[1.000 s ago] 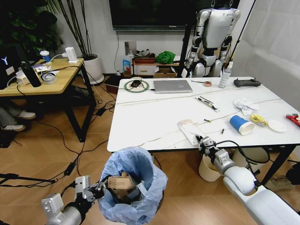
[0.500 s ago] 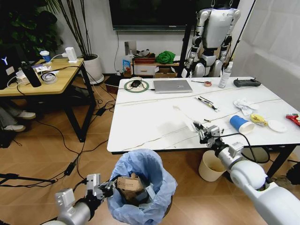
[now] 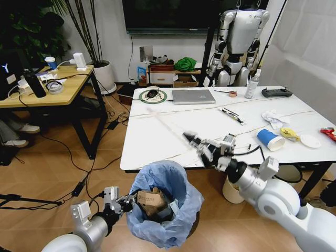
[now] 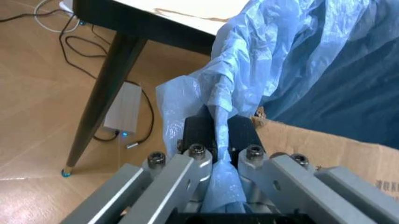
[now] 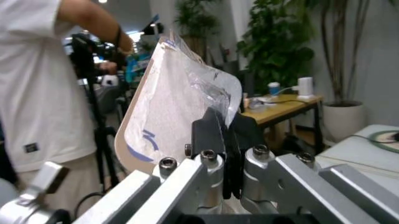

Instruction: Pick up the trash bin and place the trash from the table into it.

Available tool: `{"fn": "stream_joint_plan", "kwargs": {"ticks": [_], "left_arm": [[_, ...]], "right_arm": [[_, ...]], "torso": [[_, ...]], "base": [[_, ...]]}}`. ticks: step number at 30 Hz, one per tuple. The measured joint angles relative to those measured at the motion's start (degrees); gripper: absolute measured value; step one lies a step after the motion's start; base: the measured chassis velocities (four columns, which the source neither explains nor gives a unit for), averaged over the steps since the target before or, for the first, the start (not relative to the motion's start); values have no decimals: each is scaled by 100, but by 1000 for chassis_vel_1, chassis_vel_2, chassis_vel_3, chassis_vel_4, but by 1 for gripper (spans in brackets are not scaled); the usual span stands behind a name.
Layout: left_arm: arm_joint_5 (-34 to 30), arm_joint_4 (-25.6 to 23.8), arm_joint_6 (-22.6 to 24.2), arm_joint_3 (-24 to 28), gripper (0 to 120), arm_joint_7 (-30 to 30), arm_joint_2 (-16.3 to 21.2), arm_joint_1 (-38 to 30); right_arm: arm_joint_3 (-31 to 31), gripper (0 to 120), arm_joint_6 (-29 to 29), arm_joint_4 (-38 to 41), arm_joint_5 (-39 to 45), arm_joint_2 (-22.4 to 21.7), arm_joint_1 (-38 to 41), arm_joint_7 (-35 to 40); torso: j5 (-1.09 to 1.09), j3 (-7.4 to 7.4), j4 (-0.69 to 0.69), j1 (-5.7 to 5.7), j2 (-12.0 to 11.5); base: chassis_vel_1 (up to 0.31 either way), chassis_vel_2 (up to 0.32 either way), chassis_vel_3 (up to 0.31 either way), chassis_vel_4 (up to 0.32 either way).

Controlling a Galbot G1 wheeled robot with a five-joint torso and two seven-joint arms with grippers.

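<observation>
Trash bin (image 3: pixel 164 210) sits low in the centre of my head view, below the near edge of the table (image 3: pixel 157 131), its crinkled blue liner puffed out over the rim and a flattened cardboard box (image 3: pixel 152 198) lying inside. My left gripper (image 3: pixel 122 202), at the lower left of the frame, has its fingers clenched on the bin's rim, a fold of the liner (image 4: pixel 219 140) pinched between them in the left wrist view. My right gripper (image 3: pixel 195 143), centre frame just above the bin and over the table's front edge, has its fingers clamped on a white plastic packet (image 5: pixel 174 107); in the head view the packet (image 3: pixel 165 123) streaks toward the upper left as a pale blur. On the table at the right of the frame lie a blue paper cup (image 3: pixel 270 139) on its side, a crumpled white tissue (image 3: pixel 274 116), a white lid (image 3: pixel 310 140) and, at the edge, a red can (image 3: pixel 329 132).
</observation>
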Motion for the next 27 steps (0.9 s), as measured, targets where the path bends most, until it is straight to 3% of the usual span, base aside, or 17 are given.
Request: {"fn": "stream_joint_plan", "kwargs": {"ticks": [8, 14, 27], "left_arm": [[64, -46, 13, -81, 0, -5, -109, 136], [103, -175, 45, -154, 0, -24, -234, 253], [231, -436, 79, -496, 0, -37, -340, 599]], "right_arm": [[-309, 0, 31, 102, 134, -220, -2, -478], [-663, 0, 48, -93, -108, -46, -134, -632], [-646, 0, 150, -407, -560, 128, -422, -923]], "torso": [[1, 0, 0, 0, 0], [1, 0, 0, 0, 0], [0, 0, 0, 0, 0]], "base": [[0, 0, 0, 0], [0, 0, 0, 0], [0, 0, 0, 0]]}}
